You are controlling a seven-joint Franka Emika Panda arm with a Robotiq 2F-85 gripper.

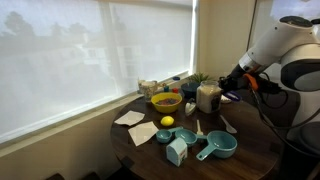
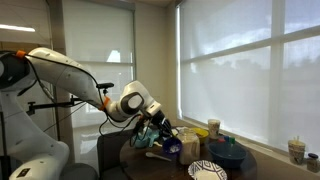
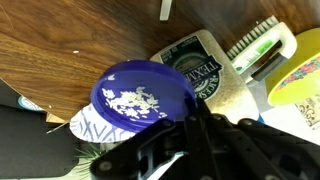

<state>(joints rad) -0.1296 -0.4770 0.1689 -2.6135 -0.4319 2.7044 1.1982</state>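
Gripper (image 3: 205,128) first: its fingers are pressed nearly together, and the rim of a bowl is pinched between them. In the wrist view that bowl, blue speckled with white, hangs just beyond the fingertips, nearly under them. The bowl is held above a patterned plate (image 3: 92,128) that peeks out from under it, off to one side of the fingers. Beside the bowl, just ahead of the fingers, stands a jar (image 3: 205,62) with a printed label, right against the bowl's rim. Farther off to the fingers' other side is a yellow bowl (image 3: 300,80). All but the blue bowl sits on a dark wooden table (image 3: 60,40).

In an exterior view the gripper (image 1: 227,82) hangs over the table's edge, just beside the jar (image 1: 208,97). The yellow bowl (image 1: 165,101) lies beyond the jar from the fingers. A lemon (image 1: 167,122), some napkins (image 1: 130,118) and teal measuring cups (image 1: 215,147) lie well apart from them. In an exterior view the gripper (image 2: 160,128) hovers low, pointed down at the crowded tabletop.
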